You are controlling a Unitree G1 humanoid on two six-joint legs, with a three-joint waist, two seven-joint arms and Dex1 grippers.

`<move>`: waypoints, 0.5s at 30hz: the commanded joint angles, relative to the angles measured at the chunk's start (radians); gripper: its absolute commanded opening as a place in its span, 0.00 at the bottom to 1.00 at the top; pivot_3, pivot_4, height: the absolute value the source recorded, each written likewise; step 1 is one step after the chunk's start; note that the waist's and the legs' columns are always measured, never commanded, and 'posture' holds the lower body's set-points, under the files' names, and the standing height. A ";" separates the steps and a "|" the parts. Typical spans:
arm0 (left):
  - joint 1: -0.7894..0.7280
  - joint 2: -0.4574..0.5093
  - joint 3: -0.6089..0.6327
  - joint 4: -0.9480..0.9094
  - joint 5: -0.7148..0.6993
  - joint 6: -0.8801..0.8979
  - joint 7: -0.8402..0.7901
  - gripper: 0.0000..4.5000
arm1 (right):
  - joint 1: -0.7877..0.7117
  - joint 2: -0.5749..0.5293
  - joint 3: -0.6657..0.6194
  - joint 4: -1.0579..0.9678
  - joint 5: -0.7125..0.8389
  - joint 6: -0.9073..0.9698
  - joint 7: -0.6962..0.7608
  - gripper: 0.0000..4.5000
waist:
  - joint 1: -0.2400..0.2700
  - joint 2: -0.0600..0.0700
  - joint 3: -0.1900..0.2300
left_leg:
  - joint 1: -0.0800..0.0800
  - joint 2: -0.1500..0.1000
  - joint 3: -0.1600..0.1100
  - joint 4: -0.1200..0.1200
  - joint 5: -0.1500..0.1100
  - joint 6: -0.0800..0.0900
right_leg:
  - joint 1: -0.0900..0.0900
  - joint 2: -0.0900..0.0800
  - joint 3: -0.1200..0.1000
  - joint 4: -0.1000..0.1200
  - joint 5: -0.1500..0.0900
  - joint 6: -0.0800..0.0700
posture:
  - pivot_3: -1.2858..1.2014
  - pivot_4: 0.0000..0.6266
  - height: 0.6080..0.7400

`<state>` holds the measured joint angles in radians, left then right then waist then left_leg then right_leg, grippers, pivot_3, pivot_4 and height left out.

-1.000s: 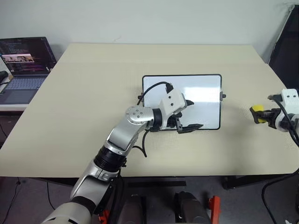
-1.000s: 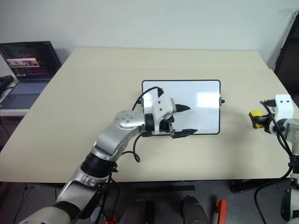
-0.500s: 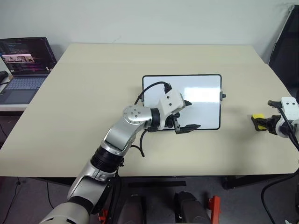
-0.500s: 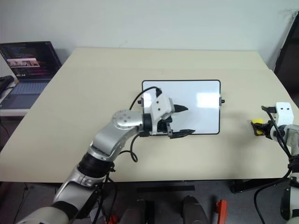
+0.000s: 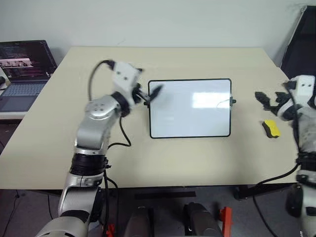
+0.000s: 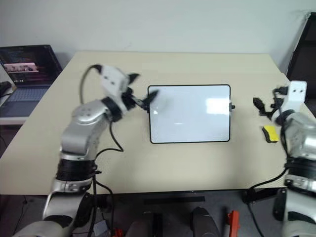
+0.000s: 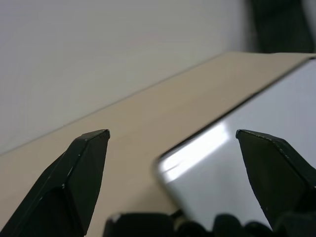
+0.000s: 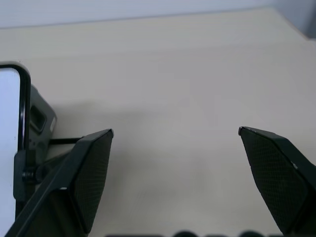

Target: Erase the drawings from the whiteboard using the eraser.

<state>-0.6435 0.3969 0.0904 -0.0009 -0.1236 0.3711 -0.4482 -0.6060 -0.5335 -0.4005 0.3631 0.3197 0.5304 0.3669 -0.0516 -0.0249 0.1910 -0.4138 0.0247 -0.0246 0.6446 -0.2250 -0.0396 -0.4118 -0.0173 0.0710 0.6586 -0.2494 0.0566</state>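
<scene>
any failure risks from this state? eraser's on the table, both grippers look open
1. The eraser lies loose near the table's right edge; a careless sweep of the open right gripper just beyond it could push it off.
2. The open left gripper hovers at the whiteboard frame's far left corner; a bump could shift the board.
3. No drawings are discernible on the glossy surface, so leftover marks could be missed under the glare.

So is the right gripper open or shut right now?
Open. The right gripper has its two black fingers spread wide with nothing between them, and the yellow eraser lies on the table.
</scene>
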 commanded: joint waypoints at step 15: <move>0.075 -0.178 0.023 0.520 0.107 -0.519 0.322 1.00 | 0.057 0.130 -0.013 0.192 0.015 -0.401 -0.015 0.99 | 0.017 0.001 0.000 | 0.001 -0.003 0.001 0.001 0.000 0.000 | 0.001 -0.002 0.000 0.001 0.002 0.002 | 0.52 0.24 1.00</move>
<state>-0.5335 0.2151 0.1039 0.4847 -0.0254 -0.0893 -0.1468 -0.5411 -0.3979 -0.4097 0.5784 0.3333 0.1759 0.3507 -0.0341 -0.0244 0.1907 -0.4131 0.0221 -0.0241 0.6456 -0.2248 -0.0396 -0.4111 -0.0196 0.0713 0.6594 -0.2471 0.0591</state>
